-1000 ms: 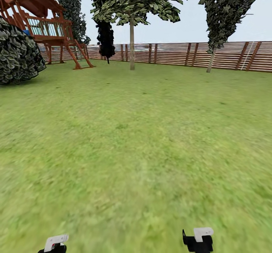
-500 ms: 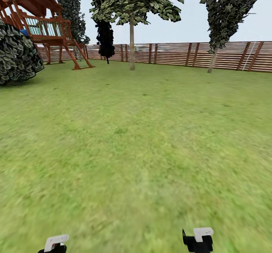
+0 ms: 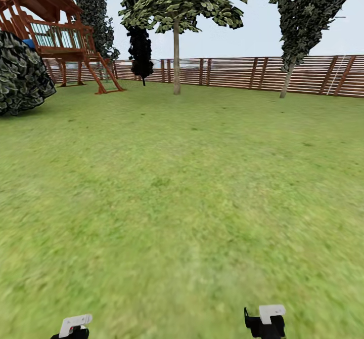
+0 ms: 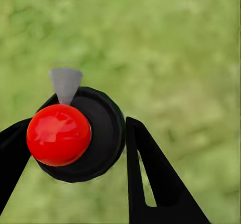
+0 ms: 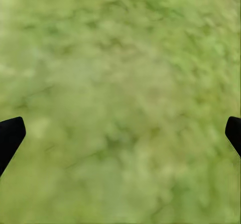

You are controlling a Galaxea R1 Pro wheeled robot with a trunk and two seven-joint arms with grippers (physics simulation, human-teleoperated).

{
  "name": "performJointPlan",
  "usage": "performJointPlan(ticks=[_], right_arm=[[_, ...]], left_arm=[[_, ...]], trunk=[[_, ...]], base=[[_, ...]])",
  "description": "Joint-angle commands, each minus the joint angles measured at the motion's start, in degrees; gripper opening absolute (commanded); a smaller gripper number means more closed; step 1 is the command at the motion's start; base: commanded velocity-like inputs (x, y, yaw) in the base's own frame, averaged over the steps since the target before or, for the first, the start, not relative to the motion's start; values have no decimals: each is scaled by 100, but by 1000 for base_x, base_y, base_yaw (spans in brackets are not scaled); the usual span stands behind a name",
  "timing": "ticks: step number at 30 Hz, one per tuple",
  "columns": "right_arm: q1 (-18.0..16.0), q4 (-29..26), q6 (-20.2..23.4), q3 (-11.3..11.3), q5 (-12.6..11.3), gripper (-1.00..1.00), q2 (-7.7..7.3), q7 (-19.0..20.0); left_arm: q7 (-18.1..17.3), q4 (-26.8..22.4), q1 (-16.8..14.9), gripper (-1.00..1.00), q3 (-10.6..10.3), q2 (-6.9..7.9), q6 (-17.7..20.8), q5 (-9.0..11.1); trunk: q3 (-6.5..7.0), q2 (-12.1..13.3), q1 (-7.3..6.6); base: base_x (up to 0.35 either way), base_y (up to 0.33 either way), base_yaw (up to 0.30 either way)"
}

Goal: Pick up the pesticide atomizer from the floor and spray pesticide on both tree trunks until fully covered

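Your left hand [image 4: 75,143] is closed on the black atomizer with its round red cap and grey nozzle [image 4: 75,133], carried low over the green grass lawn [image 3: 182,202]; your right hand [image 5: 120,133] hangs wide open and empty. The nearest tall tree with a pale straight trunk [image 3: 176,58] stands well ahead by the brown slatted fence [image 3: 232,73]. Drive straight at that trunk, hold the bottle level, and stop near enough that the nozzle faces the bark before spraying.
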Motion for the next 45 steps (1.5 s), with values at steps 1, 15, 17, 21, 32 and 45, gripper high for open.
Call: performJointPlan(ticks=[1, 15, 17, 21, 32, 45], right_arm=[[-5, 9, -17, -28, 61, 100, 0, -32], [-5, 9, -17, -28, 61, 100, 0, -33], [-5, 9, -17, -28, 61, 100, 0, -32], [-5, 9, -17, -28, 61, 100, 0, -32], [-5, 3, -17, -28, 64, 100, 0, -31], [-5, 1, -17, -28, 68, 100, 0, -31]], left_arm=[[-60, 7, -3, -100, 40, 0, -8, 53], [-60, 2, -4, -100, 41, 6, -9, 53], [-60, 2, -3, -100, 41, 3, -9, 53], [-60, 5, 0, -100, 40, 5, -6, 53], [-60, 6, -4, -100, 40, 7, -4, 53], [-60, 4, -3, -100, 40, 3, -7, 53]], trunk=[[-5, -2, 3], [-5, -2, 3], [-5, -2, 3], [-5, -2, 3], [-5, -2, 3], [-5, -2, 3]], base=[[340, 0, 0], [340, 0, 0], [340, 0, 0], [340, 0, 0], [340, 0, 0], [340, 0, 0]])
